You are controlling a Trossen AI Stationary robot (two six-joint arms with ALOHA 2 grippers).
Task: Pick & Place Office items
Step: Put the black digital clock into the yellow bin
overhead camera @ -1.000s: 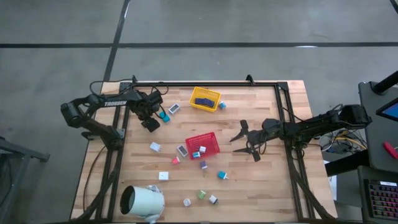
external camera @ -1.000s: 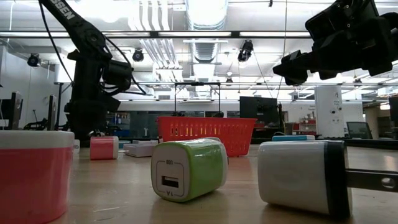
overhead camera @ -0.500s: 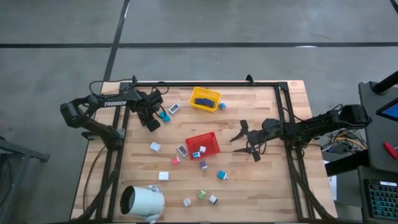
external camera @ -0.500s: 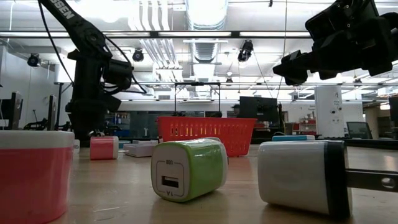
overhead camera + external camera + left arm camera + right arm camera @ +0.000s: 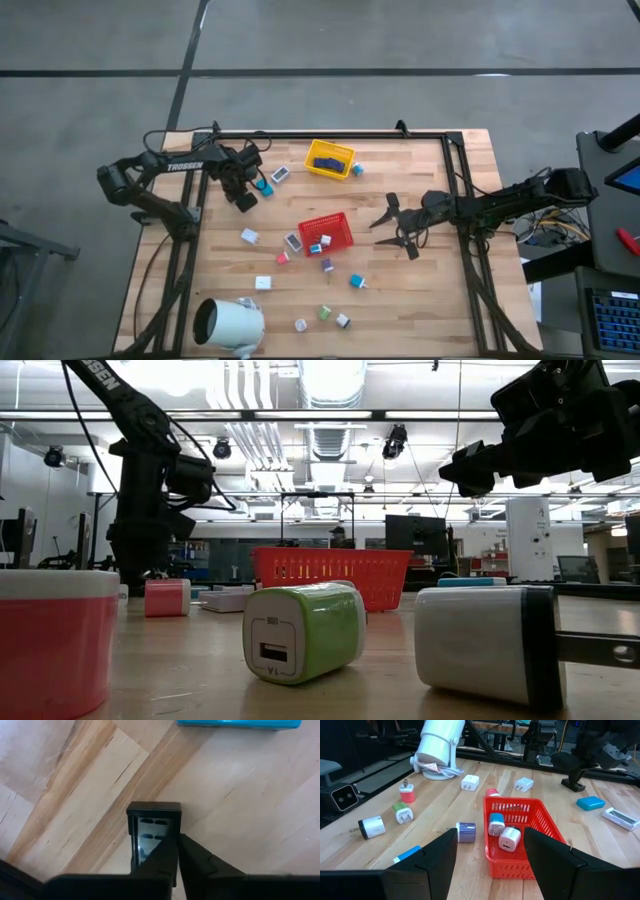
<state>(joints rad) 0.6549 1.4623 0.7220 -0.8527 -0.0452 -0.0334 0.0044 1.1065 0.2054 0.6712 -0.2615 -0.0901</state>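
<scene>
Up in the upper left of the high view, the left gripper (image 5: 243, 199) is held low over the table (image 5: 420, 290), and its fingers (image 5: 165, 857) are pressed tight together. A small black block (image 5: 152, 827) is seen right at the fingertips, lying flat with its shiny face turned up at the wrist camera; whether it is pinched cannot be told. Just to the right of it a teal piece (image 5: 264, 186) is laid flat, and its long side is slanted from upper left to lower right. Next to that, a flat white piece (image 5: 280, 174) is slanted the other way. A navy piece (image 5: 327, 162) is laid in the yellow tray (image 5: 346, 152), with its long side set along the tray. Two small pieces are kept in the red tray (image 5: 340, 238) in the middle. The right gripper (image 5: 393, 227) is held just right of the red tray, spread wide, and nothing is held in it. In the low view, a green piece (image 5: 305, 632) is laid on its side with its port turned toward the camera.
</scene>
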